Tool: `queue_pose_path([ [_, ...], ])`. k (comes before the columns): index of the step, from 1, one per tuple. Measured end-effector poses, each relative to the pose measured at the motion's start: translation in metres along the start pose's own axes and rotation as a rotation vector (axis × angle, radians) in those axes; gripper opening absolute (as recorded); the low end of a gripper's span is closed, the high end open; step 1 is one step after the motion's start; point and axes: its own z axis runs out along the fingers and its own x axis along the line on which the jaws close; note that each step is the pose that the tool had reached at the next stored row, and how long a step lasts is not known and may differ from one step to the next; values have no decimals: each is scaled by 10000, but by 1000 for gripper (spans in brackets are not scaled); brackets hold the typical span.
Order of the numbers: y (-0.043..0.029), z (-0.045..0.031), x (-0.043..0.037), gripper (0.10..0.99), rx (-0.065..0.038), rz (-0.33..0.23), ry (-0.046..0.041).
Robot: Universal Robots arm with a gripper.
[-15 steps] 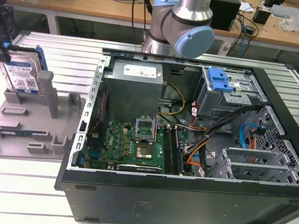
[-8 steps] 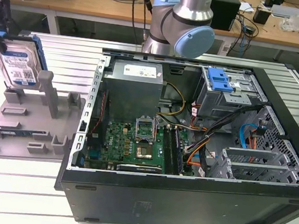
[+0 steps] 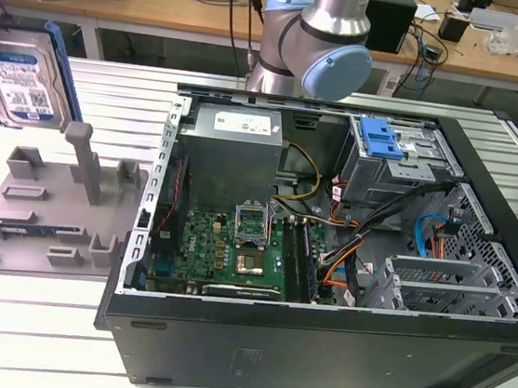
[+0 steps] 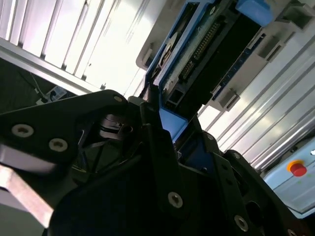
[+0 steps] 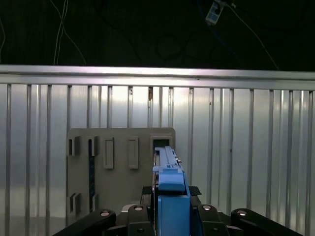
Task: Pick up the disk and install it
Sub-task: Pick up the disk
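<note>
At the far left of the exterior view, the disk [image 3: 17, 82] hangs in the air on edge. Its white-and-blue label faces the camera, its blue carrier frames it, and it leans a little. It sits above the far end of the grey holder fixture [image 3: 41, 216] and is clear of it. The fixture lies flat on the slatted metal table [image 3: 2, 315], with a tall post and several low blocks rising from it. In the second wrist view, the gripper [image 4: 165, 118] has its black fingers [image 4: 157, 147] closed tight on the blue carrier at one end of the disk [image 4: 206, 49], whose connector edge points away from the camera. In the first wrist view, the gripper [image 5: 170, 209] holds the disk [image 5: 170, 182] edge-on between its jaws. The fixture [image 5: 120, 162] lies beneath, and the slats of the table [image 5: 246, 147] run past on both sides. Further right in the exterior view, the arm [image 3: 318, 42] comes down from the top centre, behind the open computer case [image 3: 316, 350]. The case lies on its side on the table. Inside it, from the exterior view's left, are the grey power supply [image 3: 231, 149] and the green motherboard [image 3: 225, 246] nearer the camera. Beyond them is the metal drive cage [image 3: 393, 167] with a blue latch [image 3: 380, 138] on top. Bundles of coloured cables run between the board and the cage.
</note>
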Motion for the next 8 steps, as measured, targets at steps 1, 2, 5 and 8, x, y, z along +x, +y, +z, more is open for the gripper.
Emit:
queue_pose_path([
  [1, 1, -68, 1, 369, -2, 0, -5],
  [2, 2, -180, 2, 369, 0, 0, -13],
  [5, 4, -422, 5, 369, 0, 0, -29],
  [8, 3, -566, 6, 369, 1, -1, -37],
])
